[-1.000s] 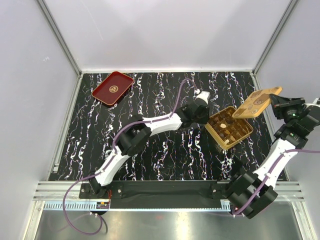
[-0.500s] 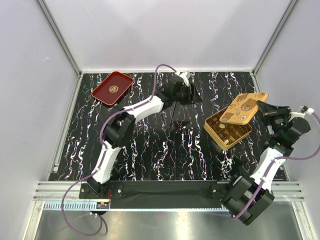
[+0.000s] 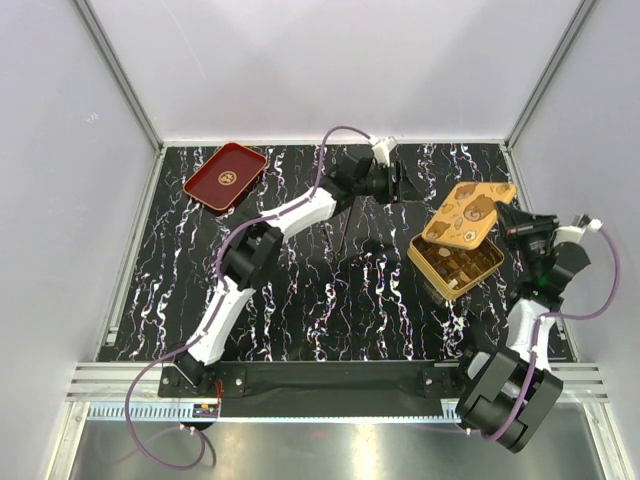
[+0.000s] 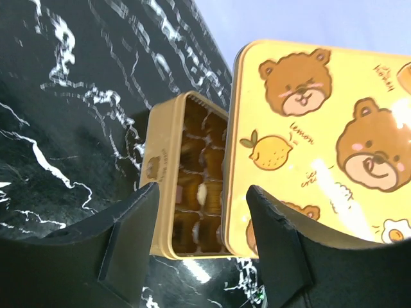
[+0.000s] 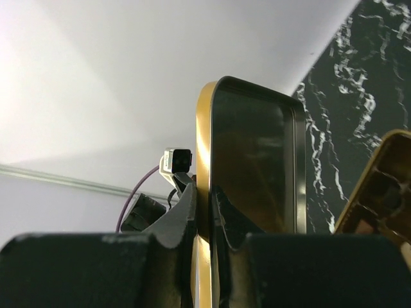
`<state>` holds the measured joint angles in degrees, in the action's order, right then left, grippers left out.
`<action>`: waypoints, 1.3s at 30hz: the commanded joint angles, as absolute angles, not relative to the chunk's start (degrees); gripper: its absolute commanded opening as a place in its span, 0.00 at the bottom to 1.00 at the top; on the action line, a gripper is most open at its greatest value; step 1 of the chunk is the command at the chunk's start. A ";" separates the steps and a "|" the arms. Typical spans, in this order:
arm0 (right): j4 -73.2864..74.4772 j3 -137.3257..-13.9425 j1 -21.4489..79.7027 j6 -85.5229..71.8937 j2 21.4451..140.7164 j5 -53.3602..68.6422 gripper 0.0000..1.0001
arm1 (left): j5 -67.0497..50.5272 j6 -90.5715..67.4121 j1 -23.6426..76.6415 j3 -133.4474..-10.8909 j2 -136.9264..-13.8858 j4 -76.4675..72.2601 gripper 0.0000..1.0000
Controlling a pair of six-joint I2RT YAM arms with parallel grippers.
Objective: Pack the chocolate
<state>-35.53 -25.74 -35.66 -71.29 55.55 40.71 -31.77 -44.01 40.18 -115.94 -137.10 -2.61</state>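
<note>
On the table, the gold box is overhung by the tilted bear-printed lid, which is pinched at its rim by the right end effector. The lid is best levelled and squared to the box before lowering. The left end effector is spread and empty. The chocolate is seated in the box's cells.

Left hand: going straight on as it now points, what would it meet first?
Probably the gold box, in the gap between the open fingers of the left hand. The bear-printed lid in the right hand overlaps it there; depth is unclear, so its edge might come first.
</note>
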 commanded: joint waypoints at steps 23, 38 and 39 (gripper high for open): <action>-22.73 -7.30 -35.77 -68.39 34.93 19.97 0.26 | -38.06 -45.97 40.08 -111.18 -141.42 -11.51 0.60; -1.33 -10.02 -35.86 -62.76 39.89 16.52 0.29 | -37.27 -45.00 40.96 -111.09 -140.45 -10.02 0.60; -0.97 -10.80 -35.86 -62.23 40.34 16.35 0.29 | -37.35 -44.91 41.04 -111.09 -140.45 -10.02 0.60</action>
